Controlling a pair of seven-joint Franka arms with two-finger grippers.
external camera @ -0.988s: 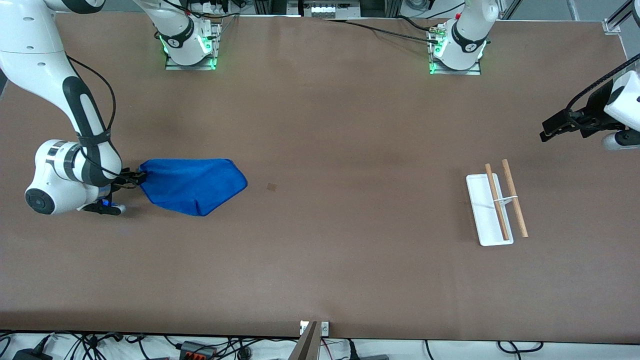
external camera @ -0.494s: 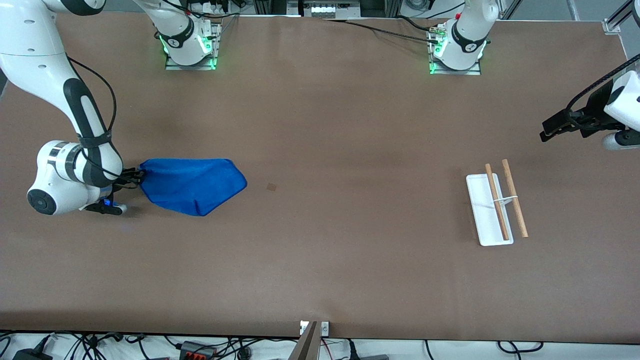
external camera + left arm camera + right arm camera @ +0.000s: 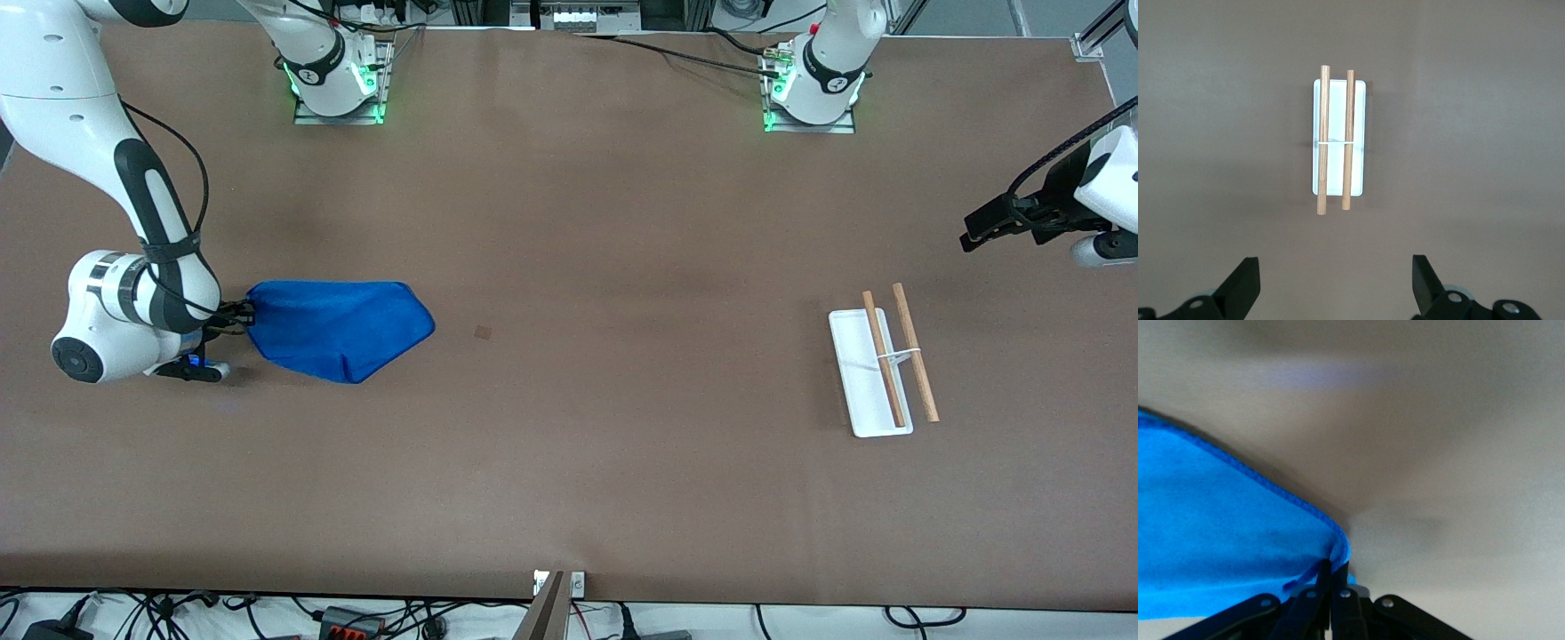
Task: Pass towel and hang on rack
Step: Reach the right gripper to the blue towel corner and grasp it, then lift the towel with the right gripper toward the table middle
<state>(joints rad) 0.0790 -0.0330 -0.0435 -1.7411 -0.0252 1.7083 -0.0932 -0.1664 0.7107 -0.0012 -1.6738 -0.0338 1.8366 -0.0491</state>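
Observation:
The royal-blue towel (image 3: 338,329) lies spread on the table toward the right arm's end. My right gripper (image 3: 242,314) is shut on the towel's corner; in the right wrist view the fingers pinch the blue cloth (image 3: 1218,547) at its hemmed corner. The rack (image 3: 880,366), a white tray with two wooden rods, stands toward the left arm's end. My left gripper (image 3: 973,233) hangs open and empty in the air at the table's edge, above the rack, which shows in the left wrist view (image 3: 1337,140). Its gripper (image 3: 1335,287) has wide-spread jaws.
A small dark mark (image 3: 483,332) sits on the brown table between towel and rack. The two arm bases (image 3: 336,76) stand along the table's back edge. A clamp (image 3: 558,587) juts at the front edge.
The right gripper has drawn the towel's corner slightly; the towel's tip nearest the table's middle has slid a little toward the right arm's end. The left arm has not moved.

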